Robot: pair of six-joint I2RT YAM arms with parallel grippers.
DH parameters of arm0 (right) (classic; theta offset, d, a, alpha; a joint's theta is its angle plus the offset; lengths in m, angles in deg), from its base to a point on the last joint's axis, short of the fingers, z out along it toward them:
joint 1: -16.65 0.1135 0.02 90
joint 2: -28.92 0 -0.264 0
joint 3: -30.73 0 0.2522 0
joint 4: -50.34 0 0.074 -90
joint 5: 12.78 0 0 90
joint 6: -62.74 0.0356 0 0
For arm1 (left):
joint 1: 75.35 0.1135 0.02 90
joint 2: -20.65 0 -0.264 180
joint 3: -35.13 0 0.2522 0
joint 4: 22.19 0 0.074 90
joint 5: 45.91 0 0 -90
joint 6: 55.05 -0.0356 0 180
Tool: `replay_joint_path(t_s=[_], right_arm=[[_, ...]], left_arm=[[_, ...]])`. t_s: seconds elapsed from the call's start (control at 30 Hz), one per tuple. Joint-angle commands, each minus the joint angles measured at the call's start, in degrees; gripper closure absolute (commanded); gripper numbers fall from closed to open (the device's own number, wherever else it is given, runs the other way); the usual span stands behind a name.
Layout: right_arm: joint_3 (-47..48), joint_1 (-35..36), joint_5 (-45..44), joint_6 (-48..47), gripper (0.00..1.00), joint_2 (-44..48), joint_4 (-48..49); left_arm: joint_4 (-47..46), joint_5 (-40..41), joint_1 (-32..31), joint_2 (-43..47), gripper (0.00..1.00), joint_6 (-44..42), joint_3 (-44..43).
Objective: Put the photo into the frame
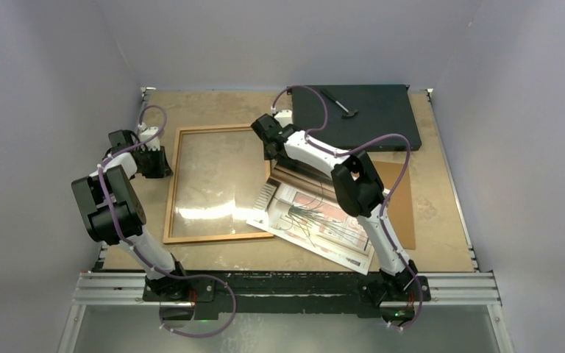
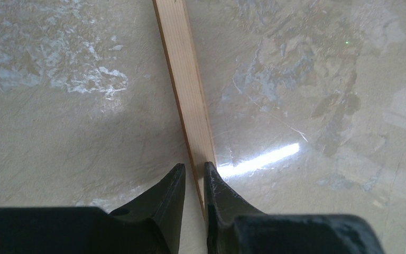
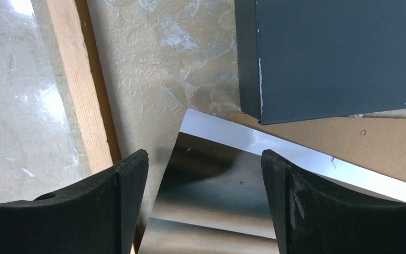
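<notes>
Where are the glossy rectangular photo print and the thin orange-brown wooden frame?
glossy rectangular photo print (image 1: pixel 310 218), top view, its pictured middle.
thin orange-brown wooden frame (image 2: pixel 186 79), left wrist view, its rail's top face.

We are looking into a robotics lab test cell: plain pale grey walls (image 1: pixel 44 59) box in a worn, mottled beige table (image 1: pixel 441 220) on three sides. Along its near edge runs a silver aluminium extrusion rail (image 1: pixel 463 288). A white-and-black jointed left arm (image 1: pixel 110 206) and its matching right arm (image 1: pixel 357 184) are bolted there, trailing thin purple cables (image 1: pixel 305 87).
</notes>
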Motion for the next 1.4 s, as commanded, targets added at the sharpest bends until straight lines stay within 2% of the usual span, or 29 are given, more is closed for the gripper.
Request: replay_joint_path(t_s=[0.0,0.23,0.43,0.77,1.1,1.37], right_arm=[[2.6,-0.1,-0.7,-0.5,0.2,-0.3,-1.8],[5.2,-0.1,-0.7,-1.3,0.2,-2.3,-1.6],[2.8,-0.1,-0.7,-1.3,0.26,-1.7,-2.0],[0.8,-0.1,-0.6,0.6,0.45,-0.3,-3.8],[-0.7,-0.3,-2.6,0.9,0.74,2.7,-3.6],[-4.3,-1.1,-4.8,1.4,0.87,6.3,-3.3]], left_arm=[[1.6,5.0,1.4,-1.8,0.84,-3.2,2.0],[1.9,4.4,1.4,-1.3,0.84,-3.0,1.9],[2.0,4.4,1.6,-0.9,0.84,-3.1,2.1],[2.0,4.3,1.6,-0.5,0.84,-3.1,2.2],[2.1,4.4,1.6,-0.2,0.84,-3.2,2.5],[2.4,4.4,1.6,-0.1,0.84,-3.2,2.4]])
